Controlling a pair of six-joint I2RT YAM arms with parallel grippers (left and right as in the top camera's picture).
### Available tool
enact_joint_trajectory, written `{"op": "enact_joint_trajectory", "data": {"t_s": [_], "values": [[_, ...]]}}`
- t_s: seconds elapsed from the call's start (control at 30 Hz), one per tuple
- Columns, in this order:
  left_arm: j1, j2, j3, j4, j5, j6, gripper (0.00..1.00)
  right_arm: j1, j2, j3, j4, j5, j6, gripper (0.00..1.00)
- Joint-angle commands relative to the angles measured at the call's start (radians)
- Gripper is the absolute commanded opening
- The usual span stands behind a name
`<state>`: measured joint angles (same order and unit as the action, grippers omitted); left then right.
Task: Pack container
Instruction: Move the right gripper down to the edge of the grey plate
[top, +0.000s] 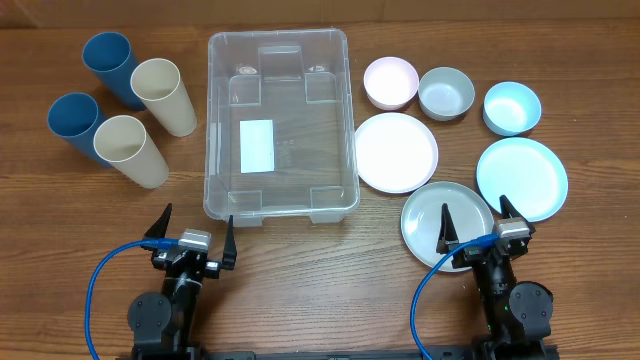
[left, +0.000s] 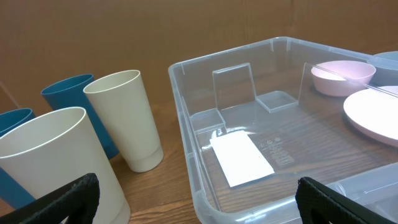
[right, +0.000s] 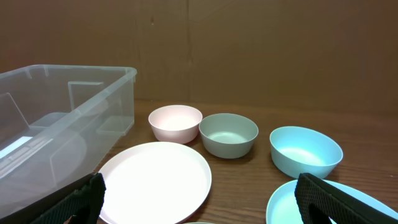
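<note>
Both the left claw and right claw stand wide open, holding nothing, at the bench front; the clear container sits mid-bench between cups and plates. Right wrist view cuts off the blue plate and the container's near end

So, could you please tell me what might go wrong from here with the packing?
The four cups stand tightly clustered, so grasping one may topple a neighbour. The plates lie flat on the table, giving little edge to grip; one could slip. The bin might slide if bumped.
</note>
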<state>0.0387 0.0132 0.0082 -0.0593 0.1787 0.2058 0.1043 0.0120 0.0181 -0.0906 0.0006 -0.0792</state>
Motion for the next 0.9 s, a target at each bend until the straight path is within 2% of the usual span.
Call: {"op": "enact_joint_trajectory", "data": {"t_s": [0.0,0.73,0.87], "values": [[-0.006,-0.009,-0.003,0.000,-0.002,0.000,1.00,-0.006,-0.009,-0.010,0.006,0.005,-0.004,1.00],[-0.006,-0.009,-0.003,0.000,-0.002,0.000,1.00,-0.006,-0.009,-0.010,0.013,0.021,-0.002,1.00],[-0.006,-0.009,-0.003,0.000,-0.003,0.000,1.00,-0.007,-0.009,0.068,-0.079,0.025,0.106,1.00]]}}
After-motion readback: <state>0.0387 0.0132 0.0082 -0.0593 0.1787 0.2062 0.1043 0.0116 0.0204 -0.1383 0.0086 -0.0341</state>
